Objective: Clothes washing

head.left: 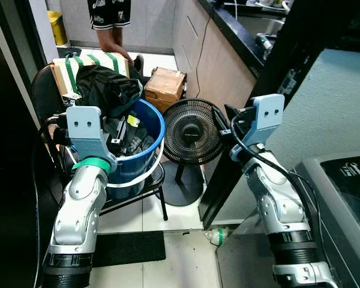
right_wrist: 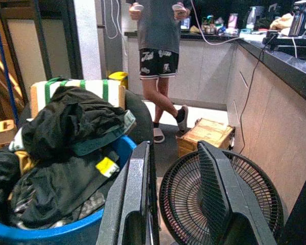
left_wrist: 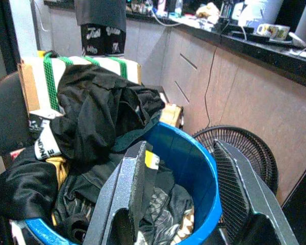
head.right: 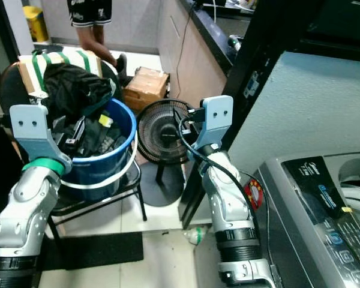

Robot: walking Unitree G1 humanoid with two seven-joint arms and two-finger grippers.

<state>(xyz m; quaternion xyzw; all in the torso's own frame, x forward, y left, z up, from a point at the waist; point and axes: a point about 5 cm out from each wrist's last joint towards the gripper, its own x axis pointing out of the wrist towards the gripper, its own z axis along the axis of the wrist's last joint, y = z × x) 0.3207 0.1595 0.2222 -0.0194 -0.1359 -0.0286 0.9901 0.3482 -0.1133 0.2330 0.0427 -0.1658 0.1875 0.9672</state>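
Left gripper (left_wrist: 183, 199): I see my fingers apart, holding nothing, just above the bucket's near side.
Right gripper (right_wrist: 176, 199): my fingers are apart too, holding nothing, up in front of the fan.
Clothes (head.left: 108, 90): a dark heap spills over the bucket top, just past my left gripper.
Bucket (head.left: 145, 157): blue, sitting on a black chair (head.left: 157, 189).
Fan (head.left: 192, 132): black, on the floor between my grippers.
Washer (head.right: 324, 204): grey, beside my right arm.
Person (right_wrist: 160, 56): standing well behind the bucket.
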